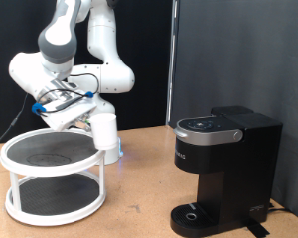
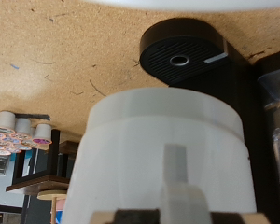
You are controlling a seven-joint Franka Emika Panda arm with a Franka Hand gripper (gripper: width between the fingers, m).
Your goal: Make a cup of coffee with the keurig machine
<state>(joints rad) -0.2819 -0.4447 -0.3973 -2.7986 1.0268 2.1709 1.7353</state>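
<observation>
From the exterior view: gripper (image 1: pixel 92 117) up over the wooden table (image 1: pixel 139 169), fingers clamped on the cup (image 1: pixel 106 136), a small white mug hanging just beside the right rim of the white two-tier round rack (image 1: pixel 52 178) and lifted off the tabletop. Well apart on that view's right, the keurig machine (image 1: pixel 223 164), black, lid down, round drip base at its foot with nothing standing on it. Dark curtain (image 1: pixel 228 50) behind. Over to the wrist view: cup (image 2: pixel 163 154) filling the frame, its handle pinched between the two fingertips. Beyond it, the machine's round drip base (image 2: pixel 182 51) with its grille. A stand of small pods (image 2: pixel 23 135) at the picture's edge, too blurred to detail.
</observation>
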